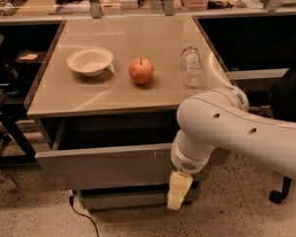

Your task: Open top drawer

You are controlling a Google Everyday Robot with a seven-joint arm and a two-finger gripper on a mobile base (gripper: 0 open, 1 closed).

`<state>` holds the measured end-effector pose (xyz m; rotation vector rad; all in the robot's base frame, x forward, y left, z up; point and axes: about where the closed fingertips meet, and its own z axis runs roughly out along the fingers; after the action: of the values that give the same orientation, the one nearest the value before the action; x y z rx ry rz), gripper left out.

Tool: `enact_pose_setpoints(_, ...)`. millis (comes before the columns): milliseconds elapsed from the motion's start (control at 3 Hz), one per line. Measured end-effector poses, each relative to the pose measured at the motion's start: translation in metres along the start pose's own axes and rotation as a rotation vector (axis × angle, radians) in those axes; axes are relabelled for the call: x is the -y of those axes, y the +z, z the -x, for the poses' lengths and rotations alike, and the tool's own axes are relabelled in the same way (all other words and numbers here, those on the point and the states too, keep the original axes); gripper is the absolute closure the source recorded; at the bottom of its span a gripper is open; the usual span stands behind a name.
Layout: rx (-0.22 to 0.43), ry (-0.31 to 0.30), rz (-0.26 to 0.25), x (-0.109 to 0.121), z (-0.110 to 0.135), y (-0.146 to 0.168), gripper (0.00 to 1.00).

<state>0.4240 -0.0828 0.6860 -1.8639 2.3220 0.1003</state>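
The top drawer (pixel 101 167) is the wide grey handleless panel under the tan table top (pixel 113 95), with pale scratch marks right of centre. It stands pulled out toward me, and a dark gap shows between its upper edge and the table. My gripper (pixel 177 191) hangs at the end of the white arm (pixel 227 132), a cream tip pointing down in front of the drawer's lower right edge. The arm hides the drawer's right end.
A white bowl (pixel 90 60), a red apple (pixel 141 70) and a plastic water bottle (pixel 191 65) stand on the table top. A narrower grey drawer (pixel 123 199) sits below. A black cable (pixel 81 216) lies on the floor. A chair caster (pixel 276 196) is at the right, and dark frames (pixel 10 127) at the left.
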Motion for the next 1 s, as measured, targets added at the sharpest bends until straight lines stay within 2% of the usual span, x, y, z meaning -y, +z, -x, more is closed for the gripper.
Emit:
enact_pose_setpoints(333,0.003,0.002,0.000,0.000,0.002,0.001,0.00)
enact_pose_setpoints(667,-0.001,-0.009,-0.034,0.011,0.007,0.002,0.00)
enact_pose_setpoints(1000,-0.012,-0.007,-0.038,0.026,0.012,0.016,0.00)
